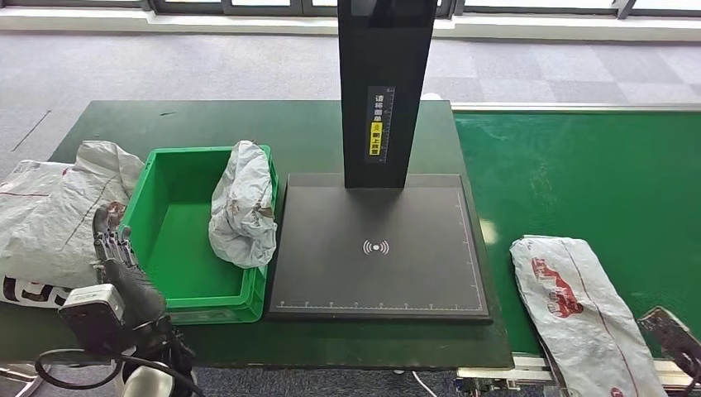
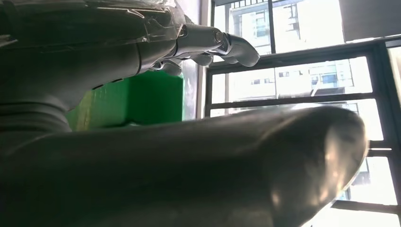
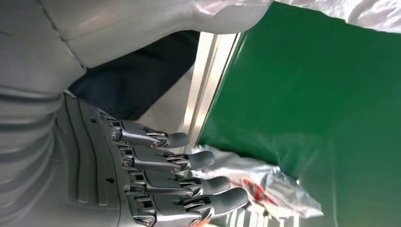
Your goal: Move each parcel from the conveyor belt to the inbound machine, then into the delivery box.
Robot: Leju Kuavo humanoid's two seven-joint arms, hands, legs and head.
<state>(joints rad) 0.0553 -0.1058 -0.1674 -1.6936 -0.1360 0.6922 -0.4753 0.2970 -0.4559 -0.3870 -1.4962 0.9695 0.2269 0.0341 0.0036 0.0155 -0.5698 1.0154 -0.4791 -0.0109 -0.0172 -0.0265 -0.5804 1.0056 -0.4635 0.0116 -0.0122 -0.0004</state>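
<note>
A white parcel with red print (image 1: 579, 314) lies on the green conveyor belt (image 1: 595, 174) near its front edge. My right hand (image 1: 674, 337) hovers just right of it, fingers apart and holding nothing; in the right wrist view the fingertips (image 3: 208, 184) reach close to the parcel (image 3: 269, 187). The black inbound machine platform (image 1: 376, 248) is bare. Another crumpled white parcel (image 1: 241, 207) hangs over the right wall of the green delivery box (image 1: 178, 240). My left hand (image 1: 112, 244) stands by the box's left outer wall, fingers (image 2: 222, 45) stretched out and holding nothing.
The machine's black column (image 1: 384, 83) rises behind the platform. A pile of white parcels (image 1: 50, 211) lies on the dark green table left of the box, touching my left hand. The belt's metal frame (image 3: 208, 80) runs along the near edge.
</note>
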